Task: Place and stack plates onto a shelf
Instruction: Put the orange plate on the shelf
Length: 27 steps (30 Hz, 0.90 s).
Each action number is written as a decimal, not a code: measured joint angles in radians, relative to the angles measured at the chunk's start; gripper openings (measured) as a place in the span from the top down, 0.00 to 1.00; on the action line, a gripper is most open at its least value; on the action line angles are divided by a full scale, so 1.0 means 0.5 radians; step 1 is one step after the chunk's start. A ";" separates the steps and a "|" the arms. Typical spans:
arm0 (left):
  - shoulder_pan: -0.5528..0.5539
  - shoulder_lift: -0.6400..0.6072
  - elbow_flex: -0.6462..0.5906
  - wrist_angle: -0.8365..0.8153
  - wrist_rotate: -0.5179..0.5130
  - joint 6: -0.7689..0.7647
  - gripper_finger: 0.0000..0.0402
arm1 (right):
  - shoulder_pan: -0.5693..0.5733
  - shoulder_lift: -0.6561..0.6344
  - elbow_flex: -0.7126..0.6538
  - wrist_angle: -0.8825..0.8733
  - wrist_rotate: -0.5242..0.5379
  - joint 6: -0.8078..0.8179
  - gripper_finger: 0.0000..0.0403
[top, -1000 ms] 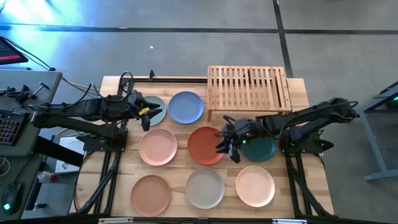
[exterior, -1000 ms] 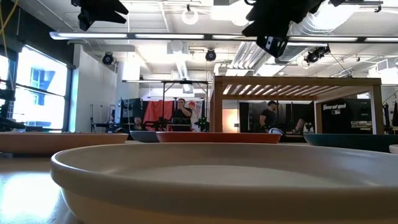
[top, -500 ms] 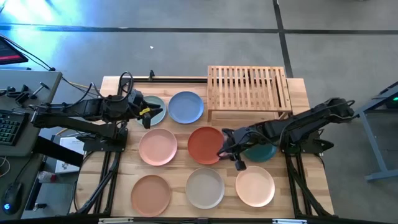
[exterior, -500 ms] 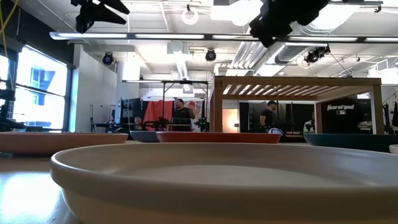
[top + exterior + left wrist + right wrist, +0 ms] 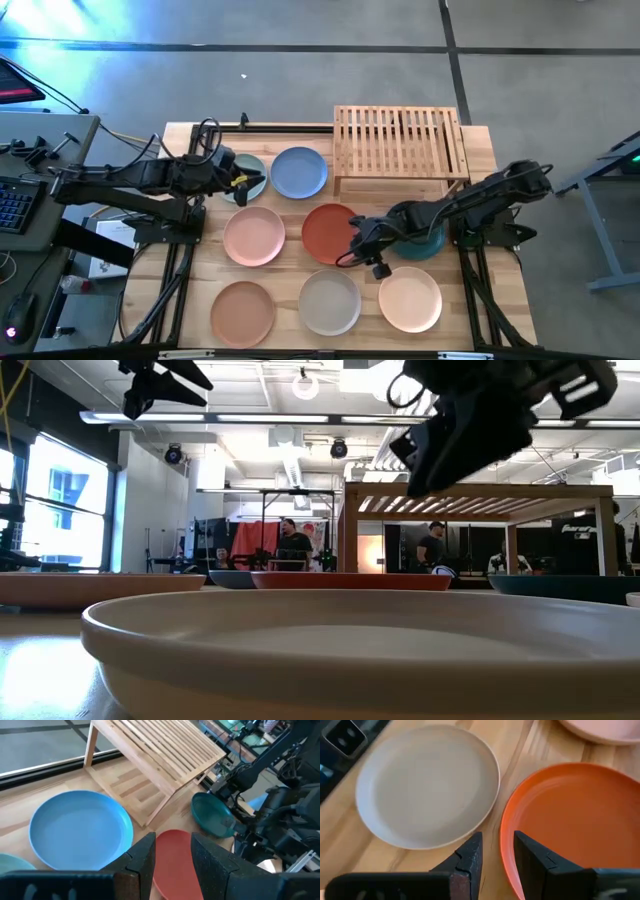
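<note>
Robotics lab or workshop in large open industrial hall. Exposed ducts (image 5: 300, 465) and strip lights on ceiling; polished concrete floor (image 5: 300, 70) with taped lines. Wooden bench (image 5: 290, 270) on dark metal frame carries two arms. Keyboard (image 5: 12, 205) on side desk. People (image 5: 292, 545) at far stations.

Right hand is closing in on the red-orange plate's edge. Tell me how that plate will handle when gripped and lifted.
The red-orange plate looks rigid, so it likely won't flex. Its thin raised rim suits an edge pinch, but held by one side it may droop or slip. Lying flat and shallow, it should slide rather than tip.
</note>
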 joint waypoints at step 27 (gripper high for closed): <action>0.000 0.098 0.000 0.003 0.051 -0.033 0.72 | 0.009 0.368 0.000 0.046 0.183 -0.234 0.77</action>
